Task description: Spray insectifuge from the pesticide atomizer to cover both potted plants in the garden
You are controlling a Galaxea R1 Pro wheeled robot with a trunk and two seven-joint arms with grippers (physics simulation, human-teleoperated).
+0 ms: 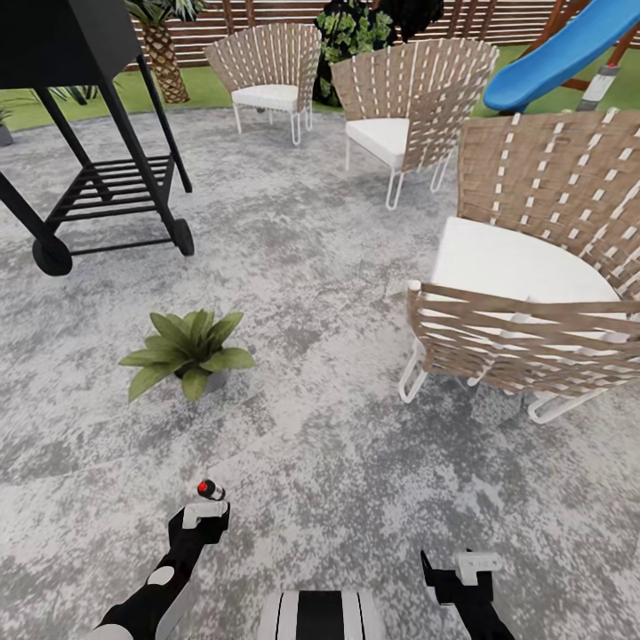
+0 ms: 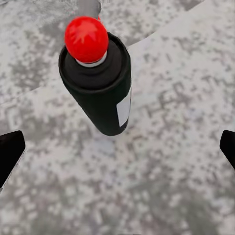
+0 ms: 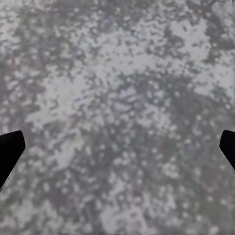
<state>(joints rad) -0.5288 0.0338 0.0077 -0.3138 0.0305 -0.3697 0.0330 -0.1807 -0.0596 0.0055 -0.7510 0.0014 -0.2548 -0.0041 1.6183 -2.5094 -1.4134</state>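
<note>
The pesticide atomizer (image 1: 211,490), a small dark bottle with a white stripe and a red top on a pale grey collar, stands upright on the paved patio (image 1: 311,462). My left gripper (image 1: 204,514) is open just behind it. In the left wrist view the atomizer (image 2: 100,83) sits ahead of the open left gripper (image 2: 117,156), untouched by either black fingertip (image 2: 10,154). One potted plant (image 1: 188,354) with broad green leaves stands on the patio beyond it. My right gripper (image 1: 458,569) is open and empty over bare paving (image 3: 117,98).
A black grill (image 1: 98,133) on wheels stands at the far left. A woven tan chair (image 1: 533,284) is close on the right, with two more chairs (image 1: 404,98) farther back. A blue slide (image 1: 560,53), a palm trunk (image 1: 164,58) and the slatted fence (image 1: 267,13) line the back.
</note>
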